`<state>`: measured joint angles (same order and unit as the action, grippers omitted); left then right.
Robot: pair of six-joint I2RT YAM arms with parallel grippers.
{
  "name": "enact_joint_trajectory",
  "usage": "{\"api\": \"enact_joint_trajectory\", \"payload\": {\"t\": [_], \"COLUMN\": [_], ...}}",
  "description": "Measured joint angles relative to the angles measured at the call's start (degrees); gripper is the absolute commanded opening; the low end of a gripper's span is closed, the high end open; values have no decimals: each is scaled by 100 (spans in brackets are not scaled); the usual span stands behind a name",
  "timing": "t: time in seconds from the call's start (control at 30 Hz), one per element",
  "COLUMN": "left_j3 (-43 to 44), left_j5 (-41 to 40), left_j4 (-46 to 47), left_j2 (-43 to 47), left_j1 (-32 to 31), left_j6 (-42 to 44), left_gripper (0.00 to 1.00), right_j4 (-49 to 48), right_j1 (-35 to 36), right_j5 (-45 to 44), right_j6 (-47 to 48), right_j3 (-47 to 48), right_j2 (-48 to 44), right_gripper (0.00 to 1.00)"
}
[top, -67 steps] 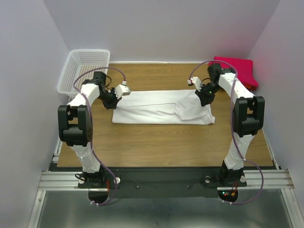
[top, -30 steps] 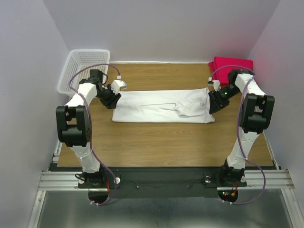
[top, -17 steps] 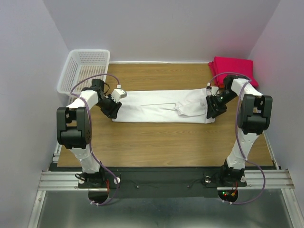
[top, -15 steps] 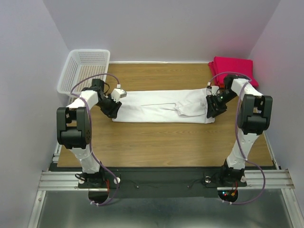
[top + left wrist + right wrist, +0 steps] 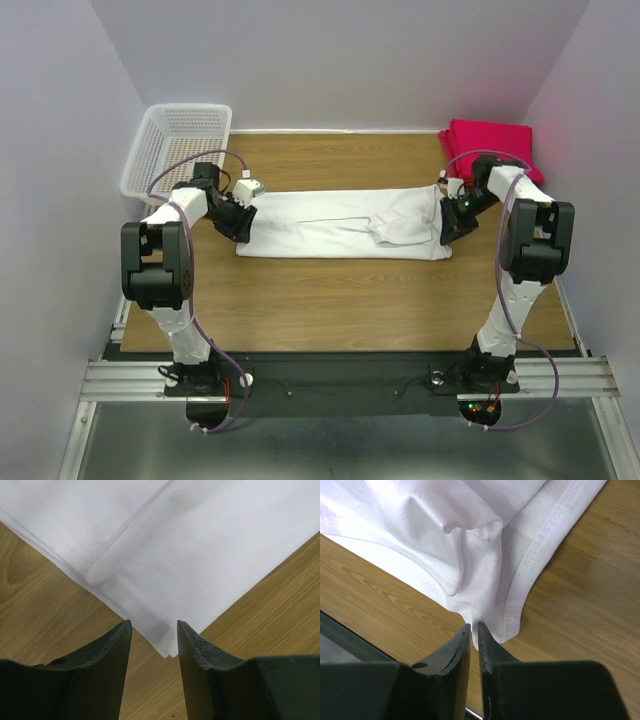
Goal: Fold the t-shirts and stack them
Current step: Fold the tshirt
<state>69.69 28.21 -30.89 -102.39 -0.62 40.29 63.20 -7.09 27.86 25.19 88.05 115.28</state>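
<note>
**White t-shirt (image 5: 340, 225) lying as a long folded strip, one arm at each end**

It lies flat across the middle of the tabletop (image 5: 340, 300), its right end only a small gap from the folded red t-shirts (image 5: 495, 145) in the far right corner. The right fingers (image 5: 460, 647) are nearly together, pinching a thin tuck of cloth beside the stitched hem at the right end. The left fingers (image 5: 116, 645) stand apart, astride the layered left corner and not yet clamping it. The cloth looks light, thin and limp, so it will likely sag and slide out of its layers. The best hold is probably the corners, catching every layer at once.
</note>
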Motion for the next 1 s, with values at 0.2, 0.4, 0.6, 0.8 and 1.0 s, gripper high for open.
{"api": "enact_joint_trajectory", "payload": {"t": [0.2, 0.4, 0.6, 0.8, 1.0], "left_j3": [98, 37, -28, -31, -33], "left_j5": [52, -155, -190, -192, -192], "left_j4": [55, 68, 107, 107, 109], "left_j2": [-232, -387, -385, -382, -382], "left_j1": [0, 59, 116, 116, 118], "left_j6": [-199, -243, -245, -249, -247], "left_gripper": [31, 20, 23, 26, 27], "right_j4": [-70, -55, -44, 7, 50], "right_j1": [0, -22, -57, -81, -81], "right_j5": [-68, -271, -356, -68, 153], "right_j6": [33, 197, 275, 81, -4], "right_j3": [-125, -188, -192, -109, -92], "right_j2": [35, 35, 35, 35, 35], "right_gripper": [0, 1, 36, 47, 44]}}
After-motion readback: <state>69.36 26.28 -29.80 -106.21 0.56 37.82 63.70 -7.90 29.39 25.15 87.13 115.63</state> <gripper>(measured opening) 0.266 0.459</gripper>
